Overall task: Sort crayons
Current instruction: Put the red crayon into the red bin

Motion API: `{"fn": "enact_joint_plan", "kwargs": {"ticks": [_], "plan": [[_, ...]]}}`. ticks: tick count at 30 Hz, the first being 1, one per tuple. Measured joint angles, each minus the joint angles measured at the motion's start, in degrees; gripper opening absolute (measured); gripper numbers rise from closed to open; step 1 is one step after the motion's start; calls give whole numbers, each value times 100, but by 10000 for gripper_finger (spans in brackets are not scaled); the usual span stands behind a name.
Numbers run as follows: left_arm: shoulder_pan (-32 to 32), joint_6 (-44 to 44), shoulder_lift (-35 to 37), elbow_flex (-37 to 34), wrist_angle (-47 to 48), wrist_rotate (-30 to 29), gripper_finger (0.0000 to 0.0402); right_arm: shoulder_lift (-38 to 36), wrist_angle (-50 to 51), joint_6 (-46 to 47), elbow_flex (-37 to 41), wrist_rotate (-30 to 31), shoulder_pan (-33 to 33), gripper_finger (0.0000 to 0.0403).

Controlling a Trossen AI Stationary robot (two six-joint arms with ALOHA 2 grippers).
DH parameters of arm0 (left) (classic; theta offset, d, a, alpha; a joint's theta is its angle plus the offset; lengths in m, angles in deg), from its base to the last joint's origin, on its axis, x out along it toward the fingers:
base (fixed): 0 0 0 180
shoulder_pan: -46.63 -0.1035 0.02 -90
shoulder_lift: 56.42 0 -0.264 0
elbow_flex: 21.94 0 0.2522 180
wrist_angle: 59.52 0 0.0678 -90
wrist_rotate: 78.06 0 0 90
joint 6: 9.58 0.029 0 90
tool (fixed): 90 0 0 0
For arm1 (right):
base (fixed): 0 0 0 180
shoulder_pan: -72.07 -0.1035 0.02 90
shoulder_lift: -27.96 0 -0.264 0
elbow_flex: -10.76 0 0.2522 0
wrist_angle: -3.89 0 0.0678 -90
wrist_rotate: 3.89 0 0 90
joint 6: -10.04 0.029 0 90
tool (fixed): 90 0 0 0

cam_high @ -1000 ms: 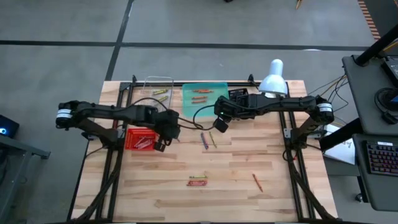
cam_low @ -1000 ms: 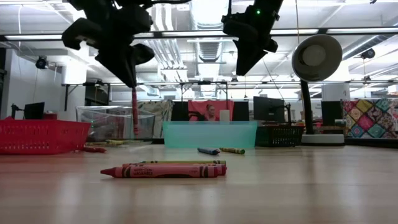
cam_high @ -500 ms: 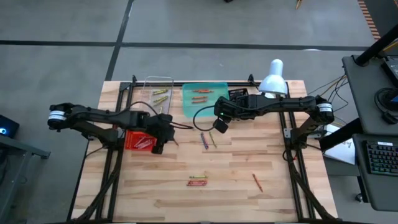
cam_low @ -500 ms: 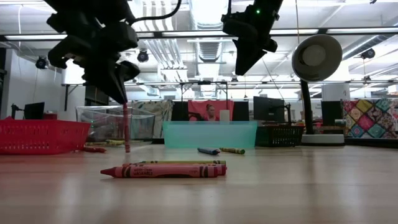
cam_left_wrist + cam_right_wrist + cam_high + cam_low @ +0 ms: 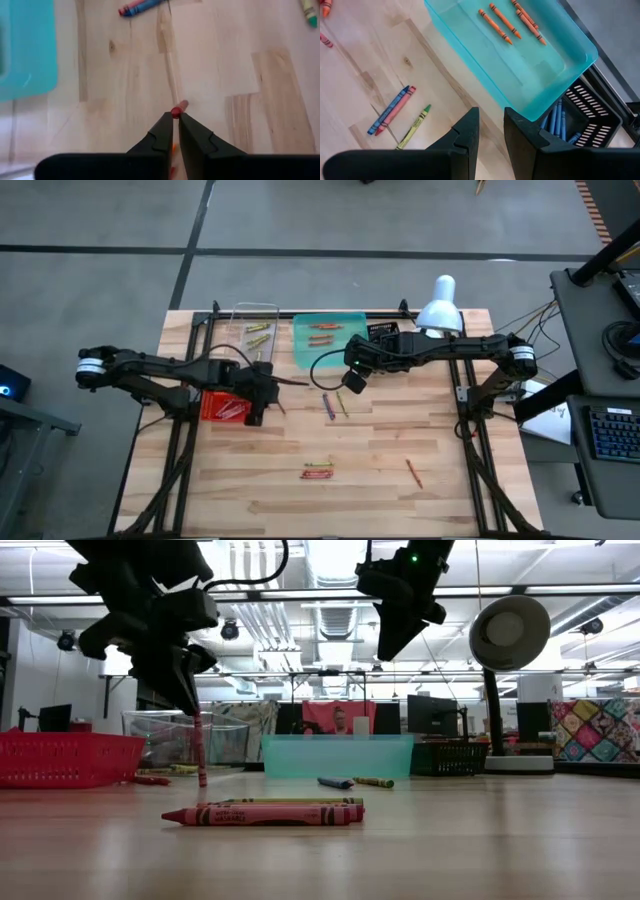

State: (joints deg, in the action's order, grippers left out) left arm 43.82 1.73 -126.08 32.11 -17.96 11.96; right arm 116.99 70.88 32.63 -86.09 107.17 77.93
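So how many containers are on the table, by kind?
Red mesh basket: 1
Clear bin: 1
Teal tray: 1
Black basket: 1
Total: 4

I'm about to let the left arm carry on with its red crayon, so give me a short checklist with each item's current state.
1. Left gripper shut on the red crayon: ok.
2. Crayon hangs upright, its tip at the table: ok.
3. Red basket beside the left gripper: ok.
4. Right gripper open, empty, above the teal tray edge: ok.
5. Crayon's depth in the grip: cannot tell.
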Motion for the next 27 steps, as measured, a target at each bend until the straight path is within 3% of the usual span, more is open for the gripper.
{"fn": "enact_joint_plan", "kwargs": {"ticks": [6, 19, 27], "plan": [[-2, 10, -7, 2, 294, -378, 40, 0, 0, -2, 0, 0, 2, 79], [-2, -4, -6, 2, 458, -399, 112, 0, 0, -2, 0, 0, 2, 79], [13, 182, -214, 2, 273, -252, 123, 0, -9, -4, 0, 1, 2, 79]]}}
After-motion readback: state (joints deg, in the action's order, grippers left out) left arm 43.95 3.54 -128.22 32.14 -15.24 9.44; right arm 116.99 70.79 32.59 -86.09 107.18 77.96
